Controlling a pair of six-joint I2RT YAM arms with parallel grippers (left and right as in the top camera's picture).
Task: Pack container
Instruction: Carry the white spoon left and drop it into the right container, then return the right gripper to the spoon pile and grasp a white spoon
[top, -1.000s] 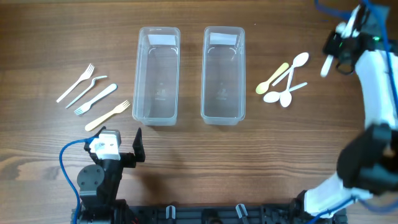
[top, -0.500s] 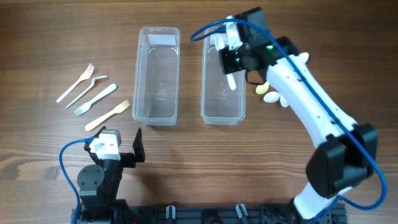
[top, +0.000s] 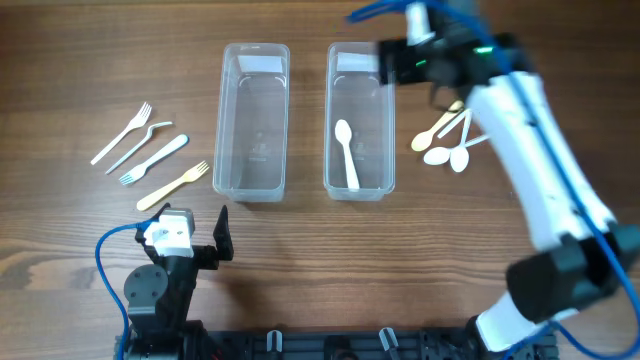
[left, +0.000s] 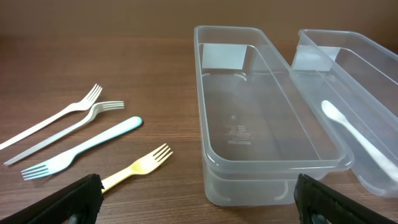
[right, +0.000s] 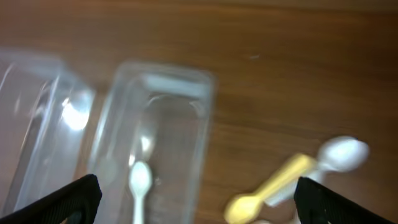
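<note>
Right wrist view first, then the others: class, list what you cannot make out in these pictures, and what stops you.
- Right wrist view: motion blur smears the loose spoons, so they cannot be counted.
- Overhead: the right arm covers part of that pile.
- Left wrist view: the frame edge cuts off the right container and the end of the spoon inside it.

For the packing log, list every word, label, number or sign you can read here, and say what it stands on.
No text here can be read.
On the left container: a faint moulded mark on its floor, too small to read.
On the right container: nothing legible.
On the pale patches at the containers' far ends: blank, as far as shows.
</note>
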